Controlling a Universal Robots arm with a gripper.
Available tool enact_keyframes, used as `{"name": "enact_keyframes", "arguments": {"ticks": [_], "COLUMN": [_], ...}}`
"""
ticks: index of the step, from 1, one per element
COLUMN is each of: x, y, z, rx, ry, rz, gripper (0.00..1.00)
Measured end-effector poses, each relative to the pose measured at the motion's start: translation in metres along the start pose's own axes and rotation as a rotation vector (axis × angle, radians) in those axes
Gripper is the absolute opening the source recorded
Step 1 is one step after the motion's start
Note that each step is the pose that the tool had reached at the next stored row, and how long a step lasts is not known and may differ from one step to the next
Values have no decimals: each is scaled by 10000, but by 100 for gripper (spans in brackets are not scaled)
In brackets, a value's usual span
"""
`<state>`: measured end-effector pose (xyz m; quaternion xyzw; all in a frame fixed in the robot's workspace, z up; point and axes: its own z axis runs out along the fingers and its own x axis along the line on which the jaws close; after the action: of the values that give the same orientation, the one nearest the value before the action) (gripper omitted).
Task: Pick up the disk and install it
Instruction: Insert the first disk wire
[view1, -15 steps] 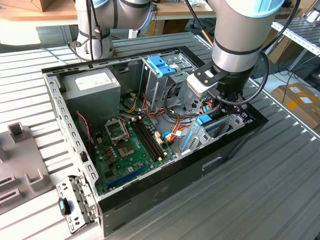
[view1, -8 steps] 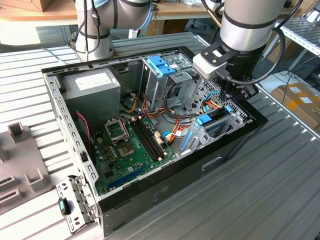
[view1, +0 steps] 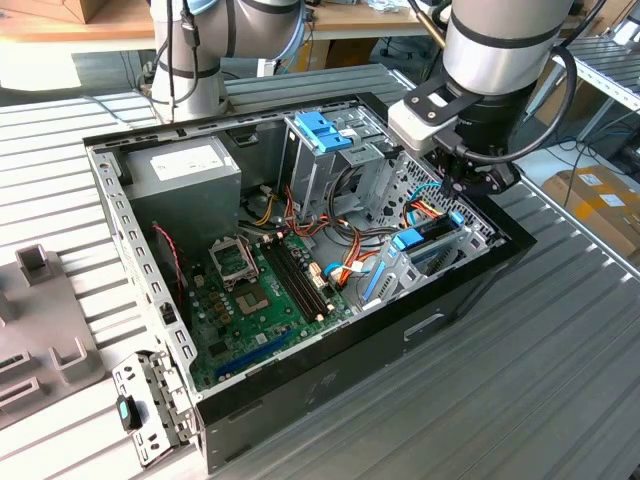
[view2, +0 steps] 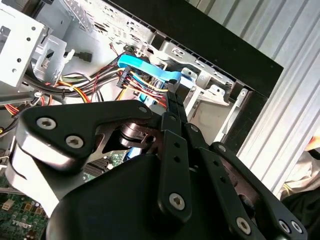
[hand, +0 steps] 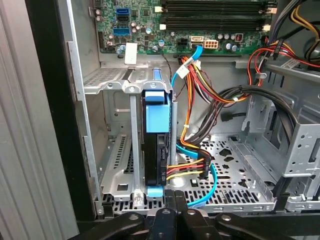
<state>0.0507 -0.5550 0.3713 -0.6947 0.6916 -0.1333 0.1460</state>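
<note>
The disk (hand: 161, 160) stands on edge in the metal drive bay (hand: 115, 150) at the front corner of the open computer case (view1: 470, 290). A blue rail (hand: 155, 117) runs along it, and coloured power wires are plugged into its end. In the exterior view the disk (view1: 428, 243) sits in the bay on the exterior view's right, just below my gripper (view1: 464, 192). My gripper (hand: 172, 196) hangs just above the disk's cabled end with its fingers (view2: 172, 107) pressed together and the end of a blue data cable between them.
A motherboard (view1: 260, 290) covers the case floor. A grey power-supply box (view1: 185, 170) sits in the far corner, and a drive cage with a blue handle (view1: 322, 130) stands mid-back. Cable bundles (hand: 220, 105) cross beside the bay. A second arm's base (view1: 190, 50) stands behind the case.
</note>
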Motion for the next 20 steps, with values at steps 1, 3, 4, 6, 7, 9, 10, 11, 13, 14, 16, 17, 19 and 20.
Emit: {"name": "enact_keyframes", "arguments": {"ticks": [1, 3, 4, 6, 7, 9, 10, 11, 13, 14, 16, 17, 19, 20], "x": [0, 0, 0, 0, 0, 1, 1, 1, 1, 1, 1, 1, 1, 1], "y": [1, 2, 3, 4, 5, 7, 7, 8, 10, 11, 13, 13, 16, 17], "z": [1, 5, 8, 11, 13, 17, 19, 21, 26, 28, 32, 34, 39, 41], "rx": [-94, -386, -545, -869, -1033, -1348, -1510, -1674, -2171, -2353, -2734, -2931, -3489, -3654], "ry": [0, 1, 0, 0, -1, -1, -1, -2, -1, -1, -3, -2, -3, -3], "rz": [1, 7, 10, 15, 18, 25, 28, 30, 39, 42, 50, 53, 64, 67], "gripper": [11, 11, 11, 11, 11, 11, 11, 11, 11, 11, 11, 11, 11, 11]}}
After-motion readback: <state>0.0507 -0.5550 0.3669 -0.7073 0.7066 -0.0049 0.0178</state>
